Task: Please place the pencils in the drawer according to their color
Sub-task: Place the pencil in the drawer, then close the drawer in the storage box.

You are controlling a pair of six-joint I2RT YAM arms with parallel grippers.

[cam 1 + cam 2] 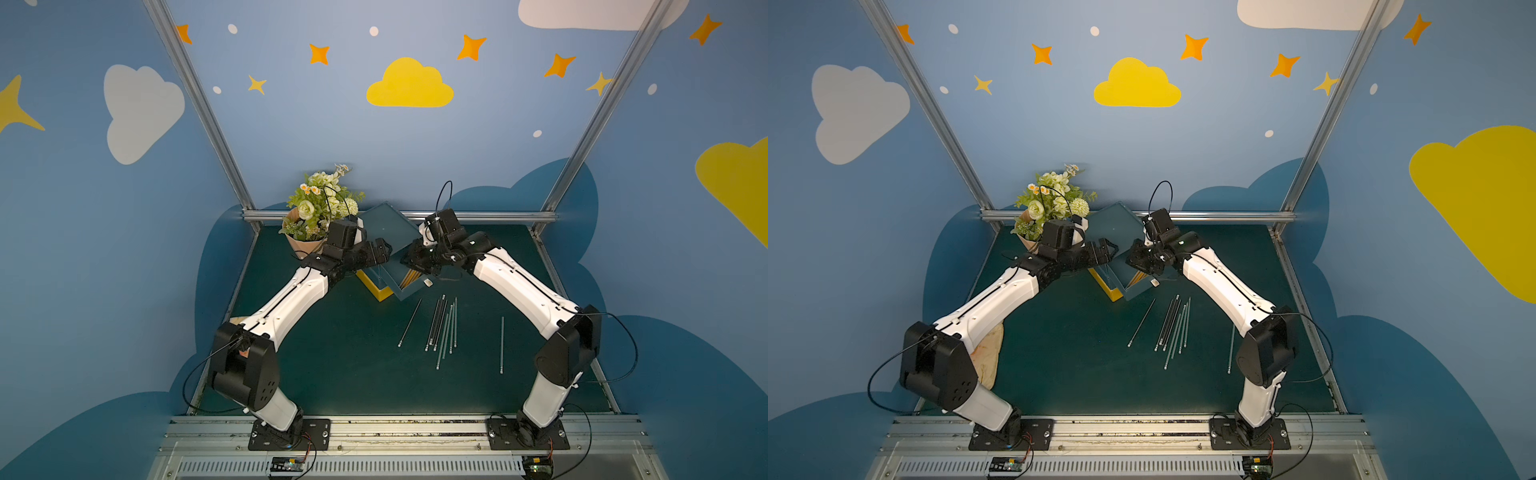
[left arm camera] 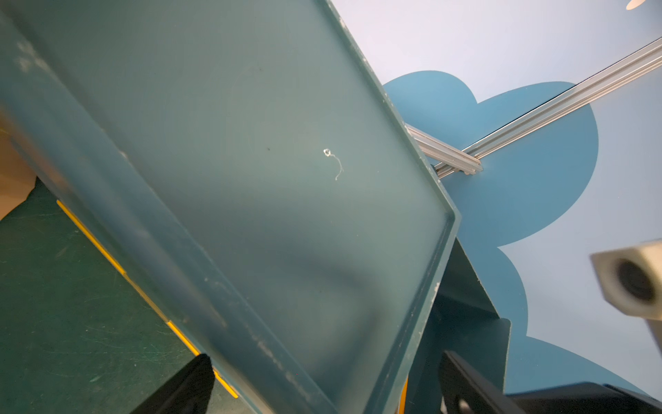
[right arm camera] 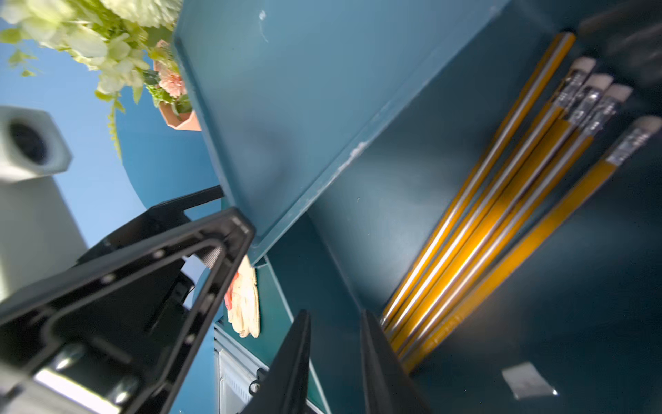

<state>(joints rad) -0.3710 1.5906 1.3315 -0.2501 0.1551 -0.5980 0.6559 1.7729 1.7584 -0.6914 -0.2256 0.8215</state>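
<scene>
A handful of yellow pencils (image 3: 494, 229) lie bundled in the open drawer (image 3: 387, 172), against its side wall, eraser ends pointing away from the right gripper (image 3: 335, 322). The drawer sticks out of the front of the teal drawer box (image 1: 384, 226). A yellow part (image 1: 374, 286) shows under the box's front edge.

The loose pencils (image 1: 442, 328), black and grey-green, lie on the green mat (image 1: 332, 365) in front of the box. Most are in a tight cluster. One black pencil (image 1: 410, 322) lies apart on the left arm's side, and one grey-green pencil (image 1: 502, 345) lies well apart on the right arm's side.

The right gripper is at the drawer's mouth, just beside the yellow bundle, fingers a little apart with nothing between them. The left gripper (image 1: 384, 253) is at the box's top corner with its fingers spread either side of the top panel. I cannot tell whether they pinch it.

A white scrap (image 1: 428, 283) lies by the drawer front, and a flower pot (image 1: 320, 208) stands just behind the box on the left arm's side.
</scene>
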